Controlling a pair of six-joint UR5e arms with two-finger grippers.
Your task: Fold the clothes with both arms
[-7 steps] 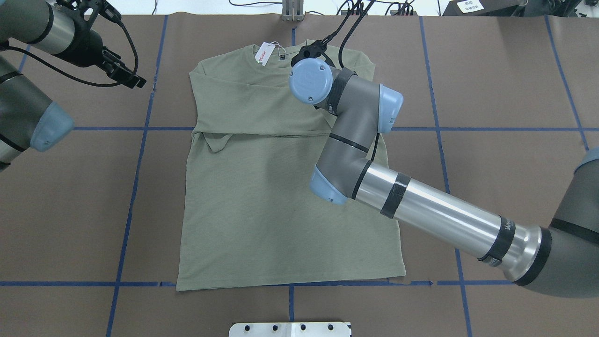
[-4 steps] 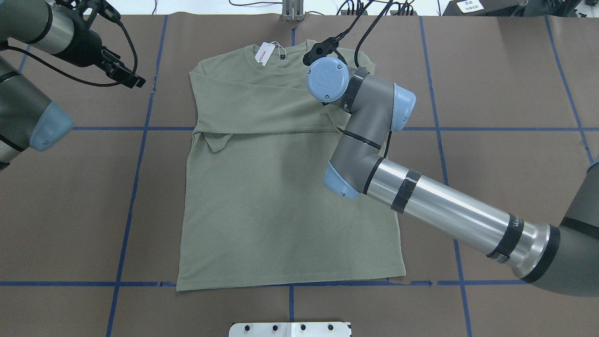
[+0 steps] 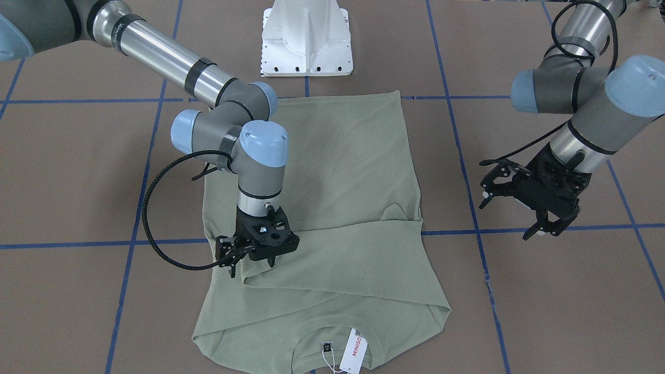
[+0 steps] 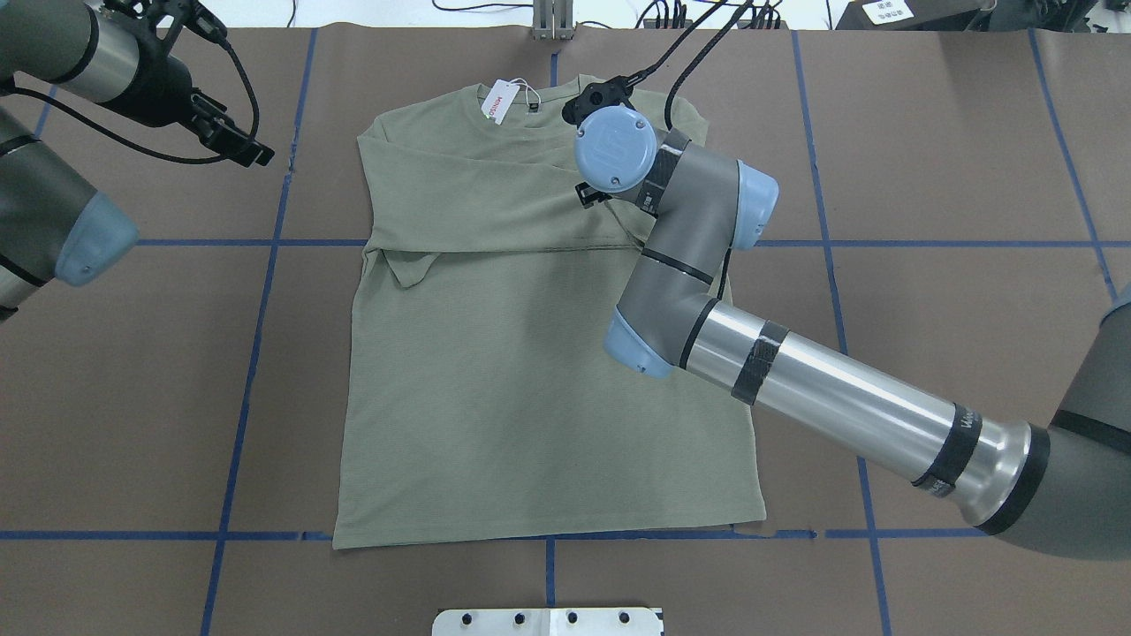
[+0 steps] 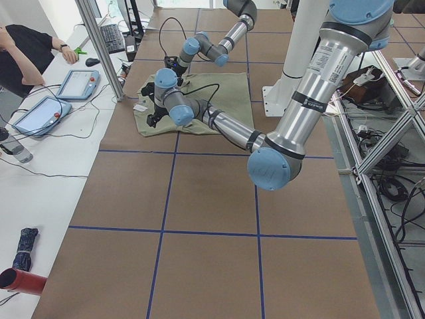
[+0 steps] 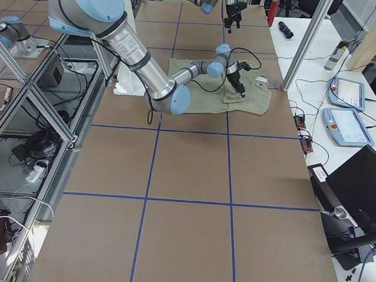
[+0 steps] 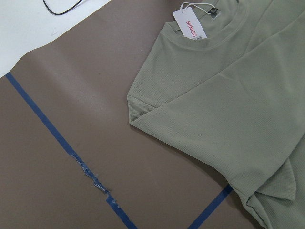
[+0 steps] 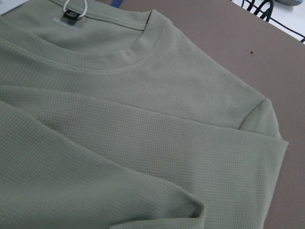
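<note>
A pale green long-sleeved shirt [image 4: 530, 397] lies flat, front side up, in the middle of a brown tabletop [image 4: 928, 177] marked off by lines of blue tape [image 4: 256, 353]. Its hem is toward the robot's white base [image 3: 306, 36] and its round neck points away from it. A white hang tag [image 4: 499, 102] printed "MINISO" rests at the collar. A sleeve is folded across the chest in a broad band, its cuff ending near the shirt's opposite side.

The right arm reaches out over the shirt with its wrist pointing down at a slant. The right gripper [image 3: 251, 266] is low over the shoulder area, right at the edge of the folded sleeve. Its fingers are spread apart, and no cloth is pinched or lifted between them.

The left gripper [image 3: 511, 218] hangs above bare tabletop, well clear of the shirt on the other side. Its fingers are splayed wide and hold nothing.

A person [image 5: 26, 53] stands beside the tabletop's far edge.
</note>
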